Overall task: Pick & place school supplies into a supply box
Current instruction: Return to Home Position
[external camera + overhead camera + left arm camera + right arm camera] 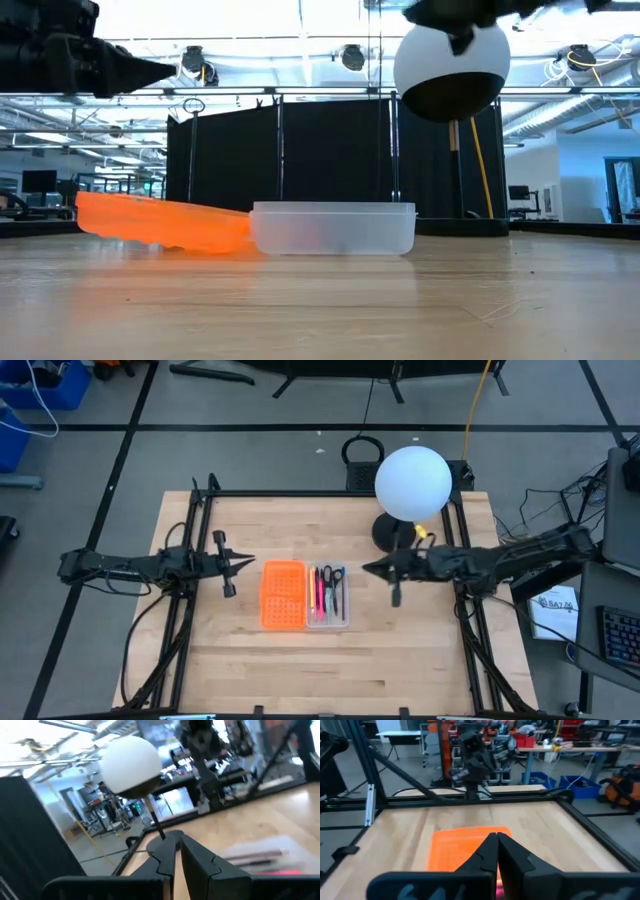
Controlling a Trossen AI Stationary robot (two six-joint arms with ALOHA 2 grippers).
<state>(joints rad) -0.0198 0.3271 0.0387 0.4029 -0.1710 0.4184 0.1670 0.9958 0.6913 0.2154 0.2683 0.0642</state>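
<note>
The supply box lies open at the table's middle, its orange half [282, 595] toward the left and its clear tray [328, 597] toward the right. In the tray lie the school supplies: pink pens [318, 592] and black-handled scissors [337, 585], among other thin pens. My left gripper [248, 565] hovers shut just left of the orange half, pointing right, its fingers [165, 857] close together. My right gripper [366, 569] hovers shut just right of the tray, pointing left, above the bare wood. Neither holds anything.
A white globe lamp [412, 482] on a black base [395, 532] stands at the far right, close behind my right arm. Black frame rails [190, 560] run along the table's left and right sides. Bare wood [320, 670] stretches from the box to the near edge.
</note>
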